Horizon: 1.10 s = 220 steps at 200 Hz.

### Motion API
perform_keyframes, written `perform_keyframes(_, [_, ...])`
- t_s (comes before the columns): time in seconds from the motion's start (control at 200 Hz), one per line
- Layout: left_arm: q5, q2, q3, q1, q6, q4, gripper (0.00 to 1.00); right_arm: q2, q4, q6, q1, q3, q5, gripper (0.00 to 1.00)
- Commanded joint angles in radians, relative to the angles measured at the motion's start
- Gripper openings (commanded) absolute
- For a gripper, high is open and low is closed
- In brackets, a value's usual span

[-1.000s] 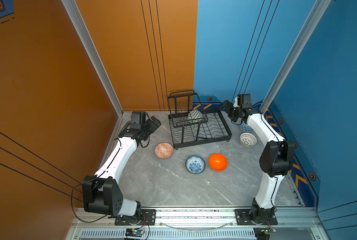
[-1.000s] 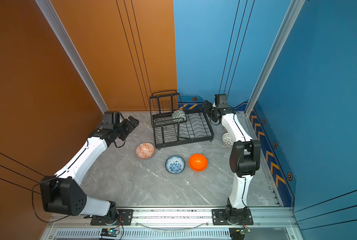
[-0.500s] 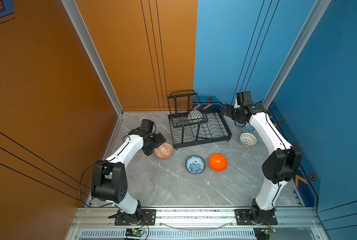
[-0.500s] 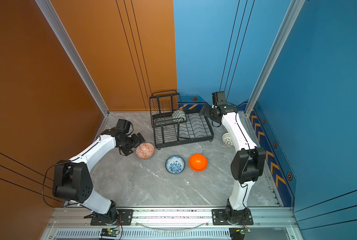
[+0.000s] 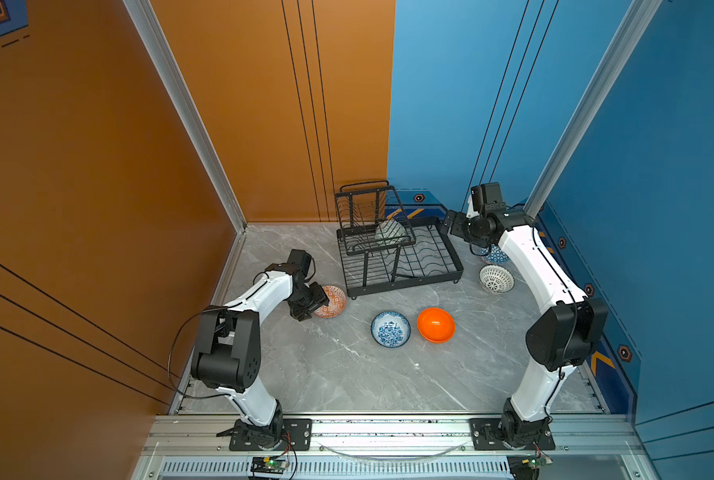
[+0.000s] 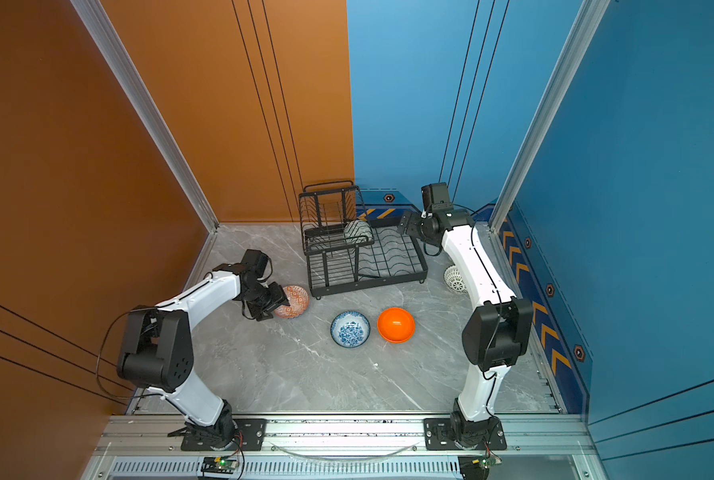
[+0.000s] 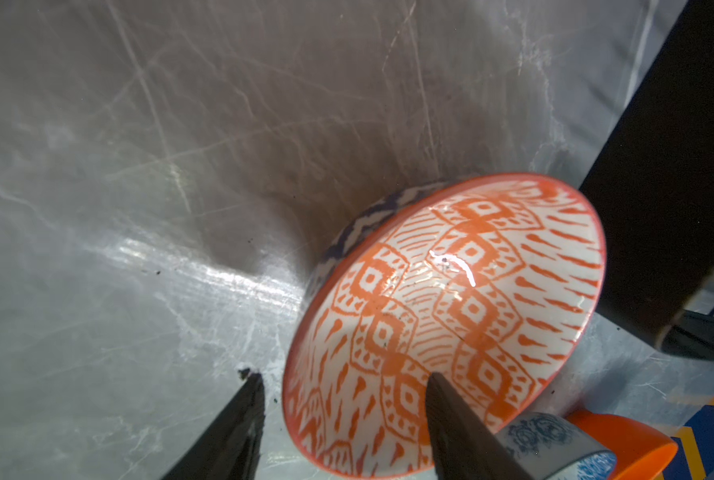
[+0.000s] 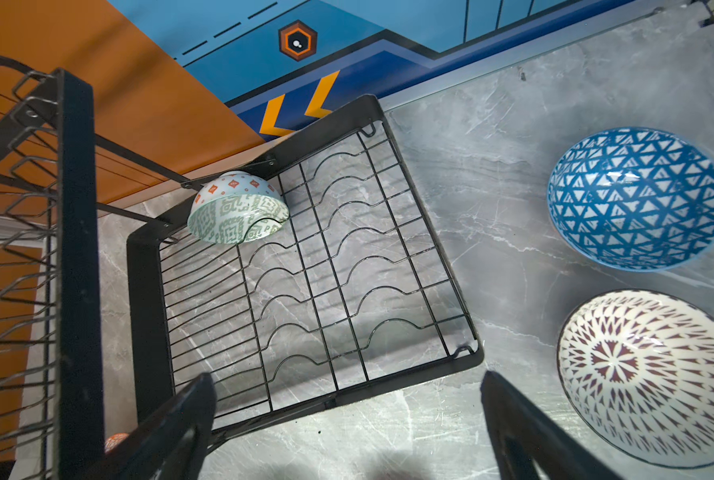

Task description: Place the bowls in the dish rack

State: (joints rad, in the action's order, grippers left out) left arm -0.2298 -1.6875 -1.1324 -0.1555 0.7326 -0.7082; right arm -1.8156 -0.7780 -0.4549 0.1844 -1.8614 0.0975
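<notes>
My left gripper (image 7: 343, 376) is open and straddles the rim of the orange-white diamond bowl (image 7: 463, 282), one finger inside and one outside with a gap. In both top views that bowl (image 5: 333, 300) (image 6: 297, 300) lies left of the dish rack (image 5: 405, 284) (image 6: 371, 280). A pale green bowl (image 8: 238, 212) leans on edge inside the rack (image 8: 409, 384). My right gripper (image 8: 347, 376) hangs open and empty over the rack's right corner. Beside it lie the blue-white triangle bowl (image 8: 637, 199) and the white lattice bowl (image 8: 650, 370).
The blue-white floral bowl (image 5: 390, 329) and the plain orange bowl (image 5: 435, 325) sit side by side on the grey floor in front of the rack. The orange wall stands close on the left and the blue wall close behind the right arm.
My left arm has swung from the back left corner down to the diamond bowl, and its jaws have narrowed around the rim. The right gripper has shifted only slightly and stayed open.
</notes>
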Motion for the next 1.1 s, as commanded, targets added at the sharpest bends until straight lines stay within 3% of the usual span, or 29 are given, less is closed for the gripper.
perform_keyframes(0.0, [-0.023, -0.024, 0.007, 0.004, -0.027, -0.026, 0.58, 0.062, 0.002, 0.047, 0.004, -0.005, 0.106, 1.00])
perform_keyframes(0.06, [-0.019, -0.030, 0.006, 0.006, -0.033, -0.028, 0.56, 0.071, 0.012, 0.045, 0.005, -0.016, 0.133, 1.00])
perform_keyframes(0.155, [-0.017, -0.044, 0.004, 0.009, -0.043, -0.028, 0.41, 0.068, 0.017, 0.009, 0.003, -0.041, 0.181, 1.00])
perform_keyframes(0.295, [-0.019, -0.064, -0.006, 0.012, -0.050, -0.028, 0.35, 0.077, 0.019, 0.007, 0.029, -0.074, 0.189, 1.00])
perform_keyframes(0.415, [-0.013, -0.074, -0.021, 0.014, -0.055, -0.028, 0.23, 0.069, 0.019, -0.002, 0.034, -0.107, 0.202, 1.00])
perform_keyframes(0.576, [-0.005, -0.074, -0.024, 0.016, -0.053, -0.028, 0.18, 0.042, 0.019, -0.037, 0.025, -0.154, 0.212, 1.00])
perform_keyframes(0.751, [0.001, -0.055, -0.042, 0.032, -0.047, -0.028, 0.01, -0.002, 0.020, -0.066, 0.029, -0.248, 0.278, 1.00])
perform_keyframes(1.096, [0.101, 0.015, -0.201, 0.073, -0.018, -0.026, 0.00, -0.040, 0.020, -0.059, 0.090, -0.328, 0.344, 1.00])
